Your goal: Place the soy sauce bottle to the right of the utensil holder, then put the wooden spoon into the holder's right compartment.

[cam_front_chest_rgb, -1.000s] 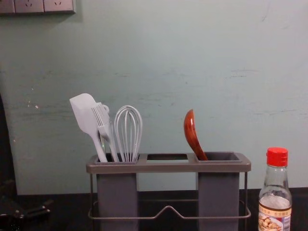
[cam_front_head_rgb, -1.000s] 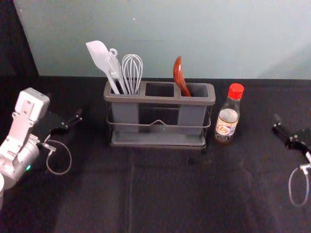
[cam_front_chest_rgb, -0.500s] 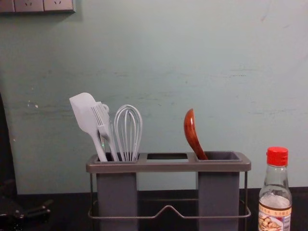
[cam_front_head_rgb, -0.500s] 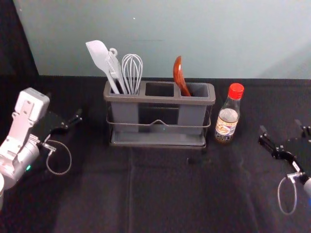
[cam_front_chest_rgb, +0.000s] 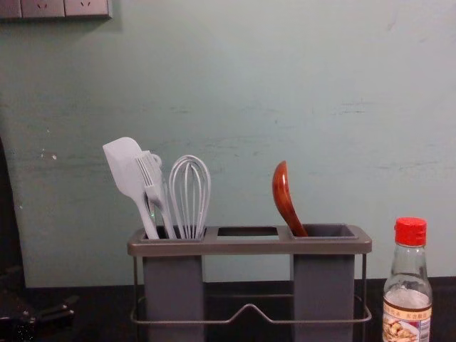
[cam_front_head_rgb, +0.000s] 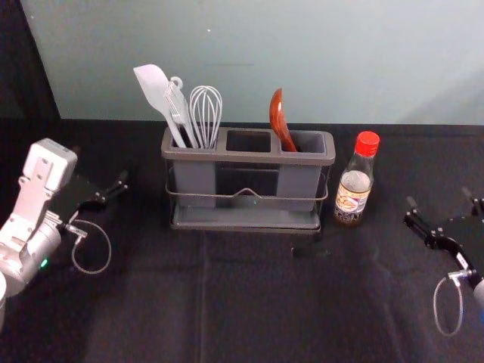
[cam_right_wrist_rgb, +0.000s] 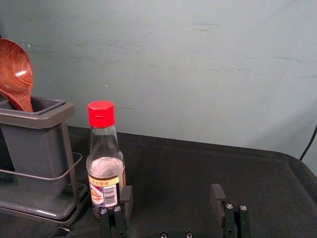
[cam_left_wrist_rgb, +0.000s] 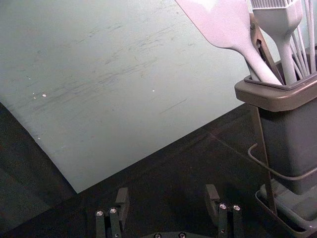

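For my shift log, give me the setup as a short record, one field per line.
holder: utensil holder, standing on the dark table
left compartment: white spatula, brush-like tool and whisk
right compartment: wooden spoon, bowl up, leaning left
bottle: soy sauce bottle, upright to the holder's right, red cap on, not held
left gripper: left gripper open, left of the holder
right gripper: right gripper open, right of the bottle
task state: both placements look done
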Robot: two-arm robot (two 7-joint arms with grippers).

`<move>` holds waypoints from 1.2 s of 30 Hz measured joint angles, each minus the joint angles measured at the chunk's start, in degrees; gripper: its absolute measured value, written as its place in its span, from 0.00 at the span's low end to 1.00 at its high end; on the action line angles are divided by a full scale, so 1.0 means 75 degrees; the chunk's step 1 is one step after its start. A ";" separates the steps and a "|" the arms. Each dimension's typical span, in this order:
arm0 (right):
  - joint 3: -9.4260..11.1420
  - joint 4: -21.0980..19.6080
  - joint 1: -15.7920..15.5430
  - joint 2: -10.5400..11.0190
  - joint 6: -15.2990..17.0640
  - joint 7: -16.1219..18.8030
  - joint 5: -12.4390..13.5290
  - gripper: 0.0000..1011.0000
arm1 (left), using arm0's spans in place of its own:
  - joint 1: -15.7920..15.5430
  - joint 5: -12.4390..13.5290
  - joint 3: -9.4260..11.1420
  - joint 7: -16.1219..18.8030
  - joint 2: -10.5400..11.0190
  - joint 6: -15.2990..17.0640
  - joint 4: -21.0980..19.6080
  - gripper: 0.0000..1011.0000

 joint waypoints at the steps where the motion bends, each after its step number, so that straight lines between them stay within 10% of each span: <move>1: -0.0001 0.0000 0.0000 0.0001 0.0000 0.0000 0.0001 0.99 | -0.0001 0.0000 0.0000 0.0000 0.0000 0.0000 0.0000 0.99; 36: -0.0011 -0.0001 0.0000 0.0022 -0.0011 0.0003 0.0019 0.99 | 0.0000 0.0000 0.0000 0.0000 0.0000 0.0000 0.0000 0.99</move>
